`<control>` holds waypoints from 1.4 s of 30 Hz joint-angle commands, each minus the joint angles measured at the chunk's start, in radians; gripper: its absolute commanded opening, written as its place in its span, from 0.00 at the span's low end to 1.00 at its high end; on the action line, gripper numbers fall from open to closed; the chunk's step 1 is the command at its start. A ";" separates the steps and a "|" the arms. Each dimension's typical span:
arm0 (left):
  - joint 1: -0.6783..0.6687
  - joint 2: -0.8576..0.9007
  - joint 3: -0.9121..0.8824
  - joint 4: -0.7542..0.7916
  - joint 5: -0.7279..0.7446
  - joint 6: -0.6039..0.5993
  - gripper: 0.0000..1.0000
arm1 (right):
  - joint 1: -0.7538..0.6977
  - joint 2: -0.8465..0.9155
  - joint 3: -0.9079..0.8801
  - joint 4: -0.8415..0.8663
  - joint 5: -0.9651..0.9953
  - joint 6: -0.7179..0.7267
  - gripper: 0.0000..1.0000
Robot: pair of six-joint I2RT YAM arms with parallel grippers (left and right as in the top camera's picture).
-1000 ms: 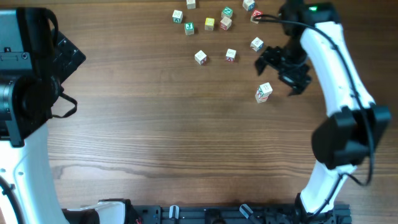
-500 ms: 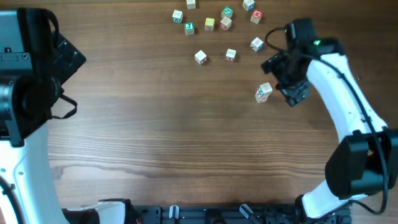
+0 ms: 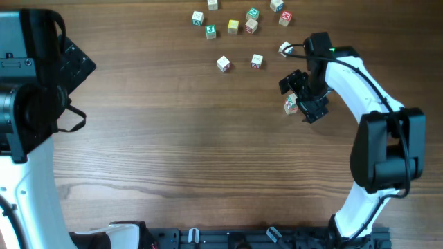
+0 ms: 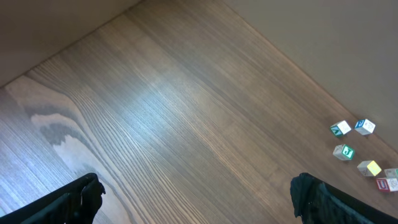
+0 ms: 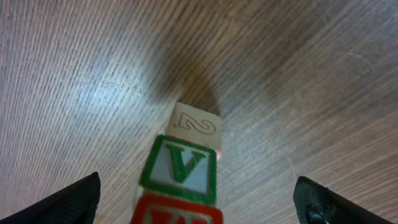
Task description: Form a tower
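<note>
Left gripper (image 4: 196, 194): parked at my far left, jaws spread as wide as they go, with nothing between them but bare table (image 3: 180, 152).
Loose cubes (image 3: 232, 26): a scatter along the far edge, right of centre. Two more (image 3: 223, 63) sit a little nearer me, and one (image 3: 285, 48) is half hidden by the right arm's cable.
Tower (image 3: 291, 105): right of centre, apart from the scatter and on its near side.
Tower up close: in the right wrist view I count three cubes in line. A "2" cube (image 5: 196, 124) is farthest, then a green V (image 5: 180, 169), then a red-edged one (image 5: 177, 214) nearest the lens.
Long axis: I read it as running up toward the wrist camera, so the column stands upright, though I can't be certain.
Right gripper (image 3: 303, 95): right over the tower, jaws fully apart, holding nothing. The column sits between the two fingertips and touches neither.
Nearer arm: the right, by far. The left is well apart, across the table.
My call: any closing or lifting must stay in line with the column, because a sideways brush could topple it.
</note>
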 commanded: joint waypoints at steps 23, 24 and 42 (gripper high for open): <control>0.007 0.007 -0.002 0.000 0.004 -0.003 1.00 | 0.037 0.021 0.039 0.069 0.091 0.164 0.96; 0.007 0.007 -0.002 0.000 0.004 -0.003 1.00 | 0.037 0.029 0.039 0.068 0.090 0.161 0.96; 0.007 0.007 -0.002 -0.001 0.004 -0.003 1.00 | 0.037 0.097 0.040 0.055 0.072 0.160 0.76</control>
